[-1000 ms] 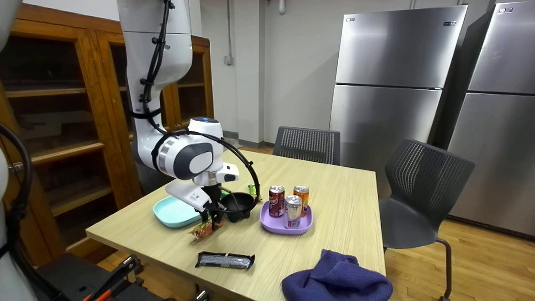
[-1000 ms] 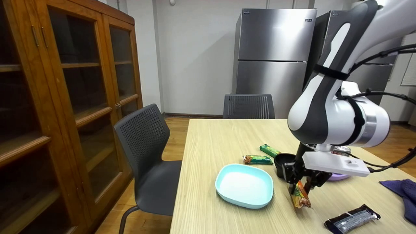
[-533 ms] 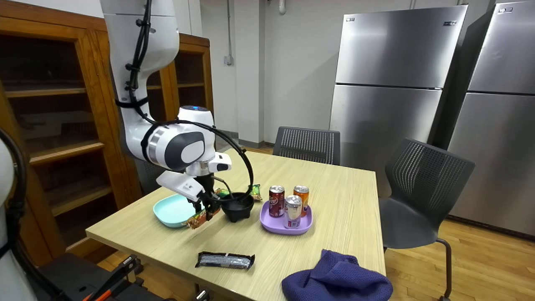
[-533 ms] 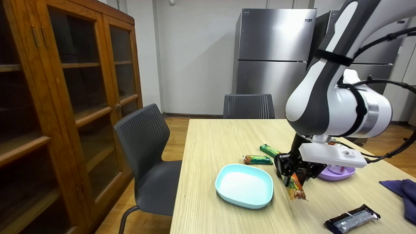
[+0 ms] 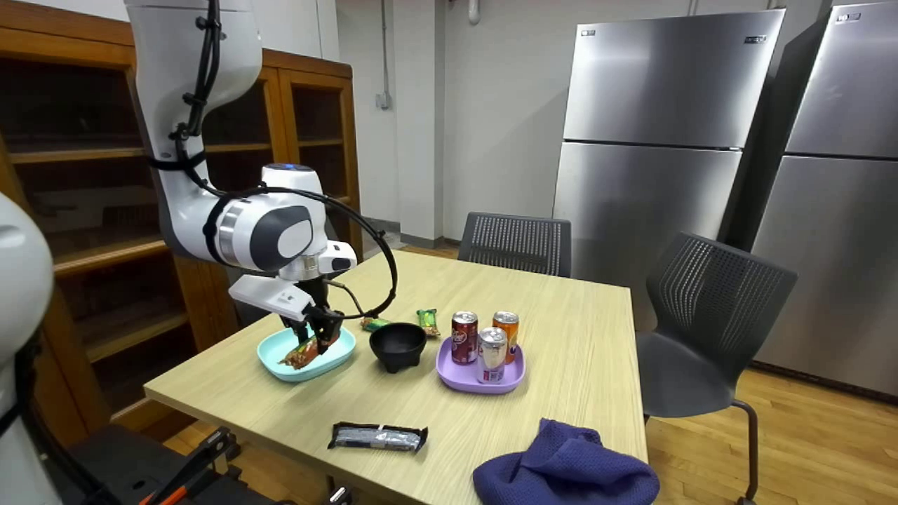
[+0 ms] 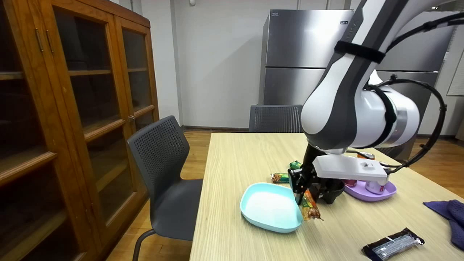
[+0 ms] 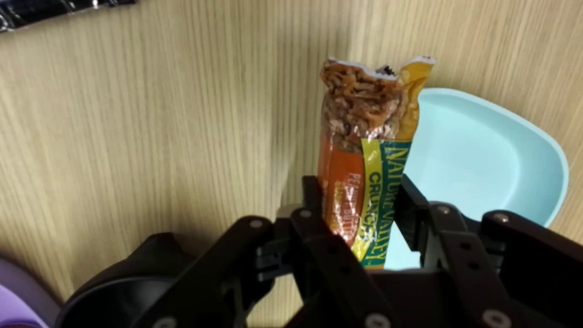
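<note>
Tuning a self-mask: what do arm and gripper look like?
The arm is white and rounded, with dark grey panels. Black straps circle it, black cables run along it, and one loops out wide. There's also a silver band and a small blue light. A flat white plate sticks out by the gripper, itself black, with jointed fingers and round grey bolt heads.

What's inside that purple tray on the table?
The purple tray holds a dark red can, an orange can and a silver can. In an exterior view the silver can partly hides the orange can; the purple tray right under the cans is covered.
</note>
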